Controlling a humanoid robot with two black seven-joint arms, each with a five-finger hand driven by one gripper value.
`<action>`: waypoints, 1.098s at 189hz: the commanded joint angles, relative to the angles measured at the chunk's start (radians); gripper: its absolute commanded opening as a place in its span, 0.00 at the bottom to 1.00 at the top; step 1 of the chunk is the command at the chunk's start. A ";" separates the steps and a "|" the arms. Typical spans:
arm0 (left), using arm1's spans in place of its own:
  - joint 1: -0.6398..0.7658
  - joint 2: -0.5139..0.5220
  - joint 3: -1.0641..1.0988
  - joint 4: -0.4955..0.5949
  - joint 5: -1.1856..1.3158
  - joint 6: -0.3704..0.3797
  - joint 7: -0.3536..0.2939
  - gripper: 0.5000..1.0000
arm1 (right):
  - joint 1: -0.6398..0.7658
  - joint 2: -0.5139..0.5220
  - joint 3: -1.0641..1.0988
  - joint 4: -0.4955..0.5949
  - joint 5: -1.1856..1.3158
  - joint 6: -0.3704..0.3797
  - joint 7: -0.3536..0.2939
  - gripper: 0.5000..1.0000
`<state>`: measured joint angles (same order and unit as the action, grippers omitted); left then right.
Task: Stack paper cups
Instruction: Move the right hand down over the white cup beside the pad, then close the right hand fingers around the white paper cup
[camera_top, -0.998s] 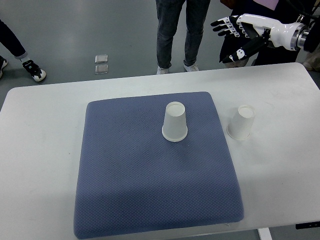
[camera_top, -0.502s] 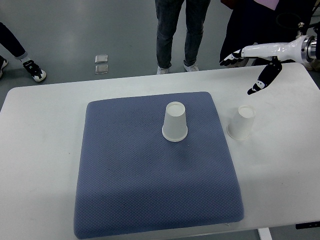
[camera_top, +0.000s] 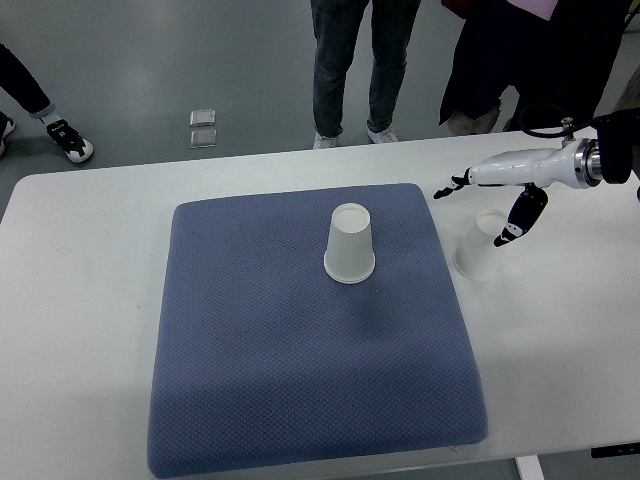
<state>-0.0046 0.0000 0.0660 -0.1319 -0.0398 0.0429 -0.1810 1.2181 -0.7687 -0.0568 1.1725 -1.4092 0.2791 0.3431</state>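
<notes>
Two white paper cups stand upside down. One cup (camera_top: 350, 244) sits on the blue mat (camera_top: 300, 340) near its far middle. The other cup (camera_top: 482, 245) stands on the white table (camera_top: 80, 300) just right of the mat. My right hand (camera_top: 480, 205) reaches in from the right edge and hovers over that second cup, fingers spread wide, thumb hanging down at the cup's right side. It holds nothing. The left arm does not show.
People stand beyond the table's far edge: legs in jeans (camera_top: 360, 70) at top centre, a dark coat (camera_top: 520, 60) at top right, a shoe (camera_top: 65, 140) at top left. Two small square tiles (camera_top: 203, 128) lie on the floor.
My right hand has come down and toward me from high at the top right, and now sits spread just above the cup beside the mat. Both cups stay where they were.
</notes>
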 joint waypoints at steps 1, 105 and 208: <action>0.000 0.000 0.000 0.000 0.000 0.000 0.000 1.00 | -0.018 0.005 0.000 -0.001 -0.047 -0.031 0.000 0.82; 0.000 0.000 0.000 0.000 0.000 0.000 0.000 1.00 | -0.098 0.031 -0.024 -0.094 -0.152 -0.169 -0.003 0.81; 0.000 0.000 0.000 0.000 0.001 0.000 0.000 1.00 | -0.144 0.104 -0.035 -0.178 -0.160 -0.250 0.000 0.80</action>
<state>-0.0046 0.0000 0.0660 -0.1319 -0.0399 0.0430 -0.1810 1.0801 -0.6774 -0.0927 1.0123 -1.5678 0.0432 0.3436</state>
